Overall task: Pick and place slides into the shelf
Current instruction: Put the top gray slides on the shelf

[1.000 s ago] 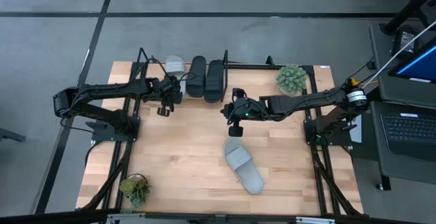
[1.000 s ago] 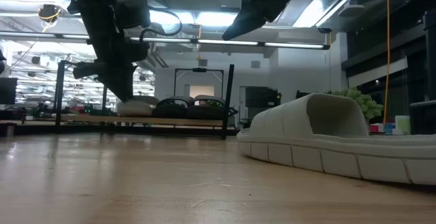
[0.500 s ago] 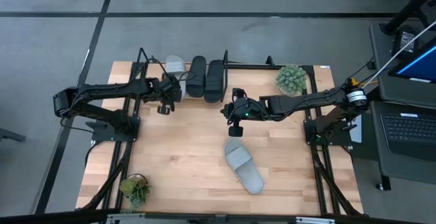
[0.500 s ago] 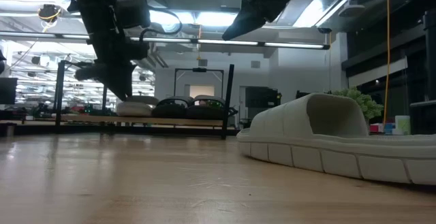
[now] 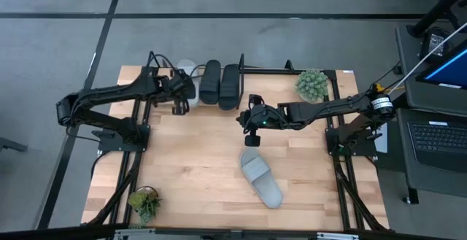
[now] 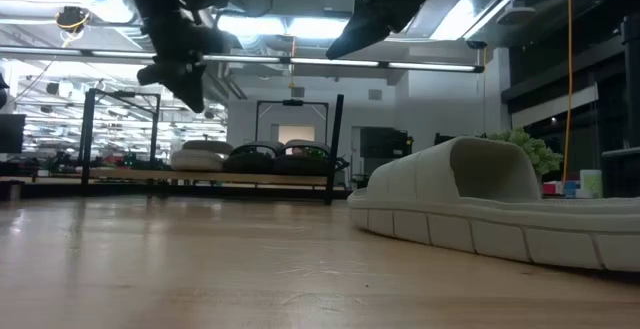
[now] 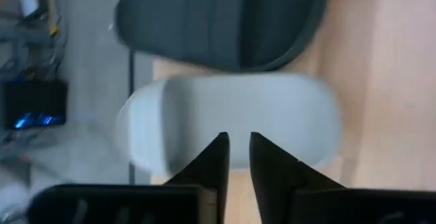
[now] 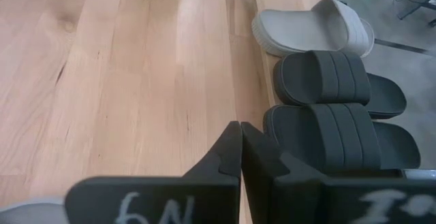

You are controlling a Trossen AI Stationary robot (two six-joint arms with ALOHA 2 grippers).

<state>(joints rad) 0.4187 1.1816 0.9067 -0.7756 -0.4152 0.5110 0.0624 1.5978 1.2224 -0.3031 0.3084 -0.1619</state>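
Three open-toe slide sandals sit side by side on the low black metal-rod shelf at the far edge of the tabletop: a pale grey slide at the left end of the row, then two black slides, the three close together or touching. In the right wrist view the same row shows, the grey one farthest and the two black ones nearer. A fourth sandal, a second pale grey slide, lies alone on the light wooden tabletop, well apart from the shelf, nearer the front edge and angled; in the low view it fills the right foreground.

The left gripper hangs over the shelf's left part, just beside the shelved grey slide. In its wrist view its jaws stand nearly shut with a thin slit between them and nothing held, the grey slide directly beyond them.

The right gripper hovers above the middle of the tabletop, between the shelf and the lone grey slide. Its jaws are pressed together and empty.

A round green potted plant stands at the tabletop's far right corner, and another small green plant at the front left corner.
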